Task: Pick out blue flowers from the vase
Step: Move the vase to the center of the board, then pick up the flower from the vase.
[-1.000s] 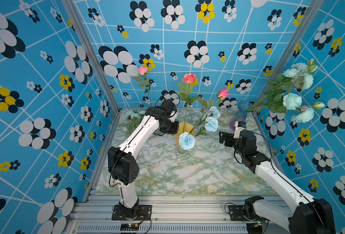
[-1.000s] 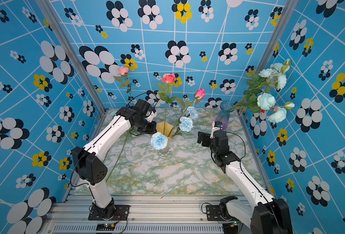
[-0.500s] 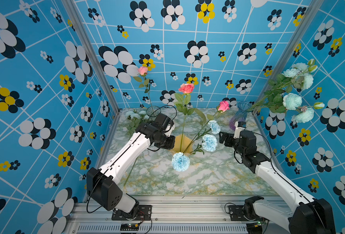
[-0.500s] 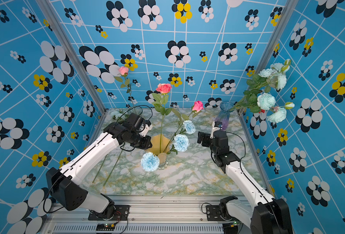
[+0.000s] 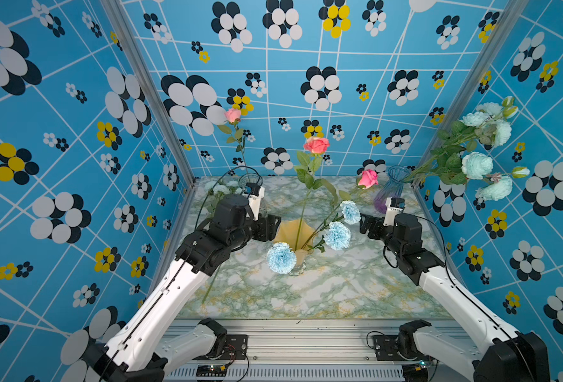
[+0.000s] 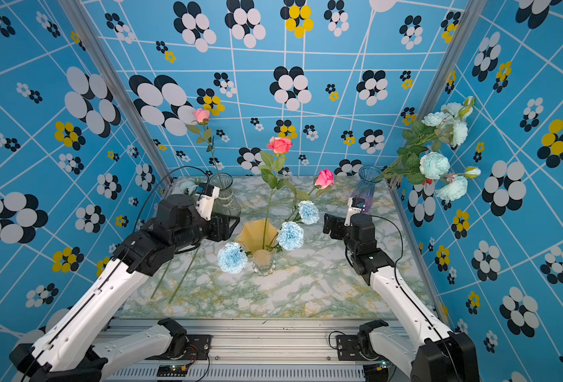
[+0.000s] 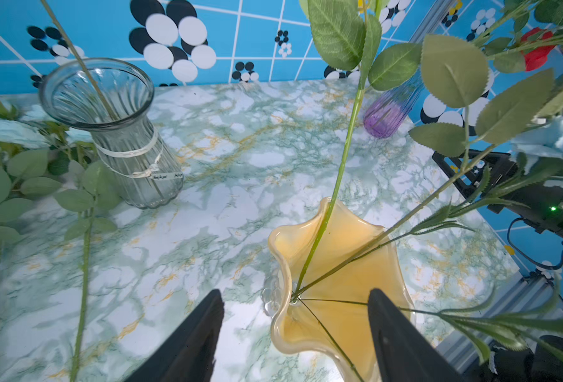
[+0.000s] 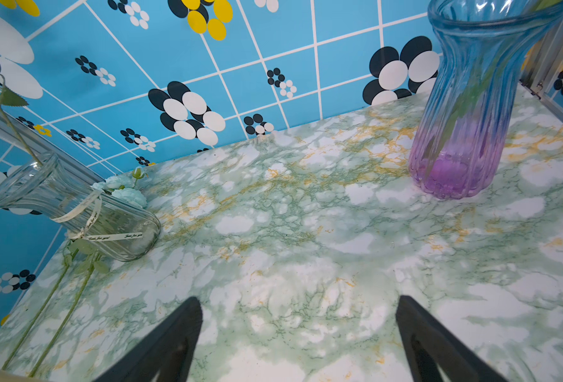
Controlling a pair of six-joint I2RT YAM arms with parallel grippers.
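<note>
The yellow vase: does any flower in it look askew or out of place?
Yes. One blue carnation hangs low outside the rim of the yellow vase. Its head seems to be down near the vase's foot, while the other blue carnations and the roses stand higher. The vase itself stands upright, and nothing looks spilled.

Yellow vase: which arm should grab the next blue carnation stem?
Left. The left gripper is open at the mouth of the yellow vase, where the blue carnation stems meet; the right gripper, also open, looks past them at the table.
</note>
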